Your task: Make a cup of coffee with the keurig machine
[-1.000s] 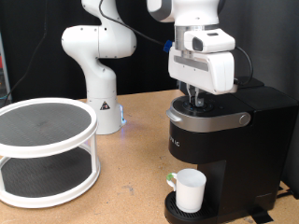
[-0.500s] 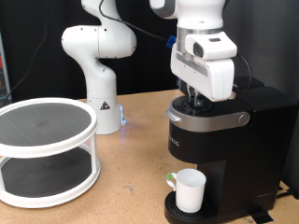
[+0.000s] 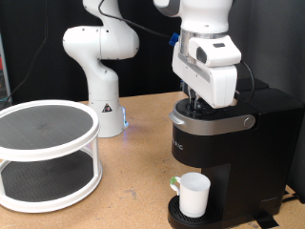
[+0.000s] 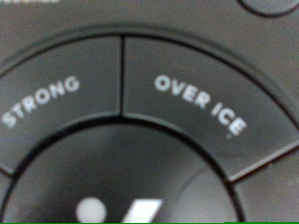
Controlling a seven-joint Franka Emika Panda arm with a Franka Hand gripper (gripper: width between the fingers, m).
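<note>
The hand stands directly over the top of the keurig machine, its dark fingers pointing straight down onto the round button panel. The white body of the hand hides most of the fingers, so whether they are spread or pressed together cannot be told. Just beneath the hand runs the silver-grey lid handle, lying closed across the machine's front. Well below the hand, the cup stands upright on the circular drip tray under the brew head, a bit of green showing at its side. The wrist view, filled by the button panel, shows segments lettered "STRONG" and "OVER ICE" at very close range. Off to the side of the hand, a two-tier round rack rests on the table.
</note>
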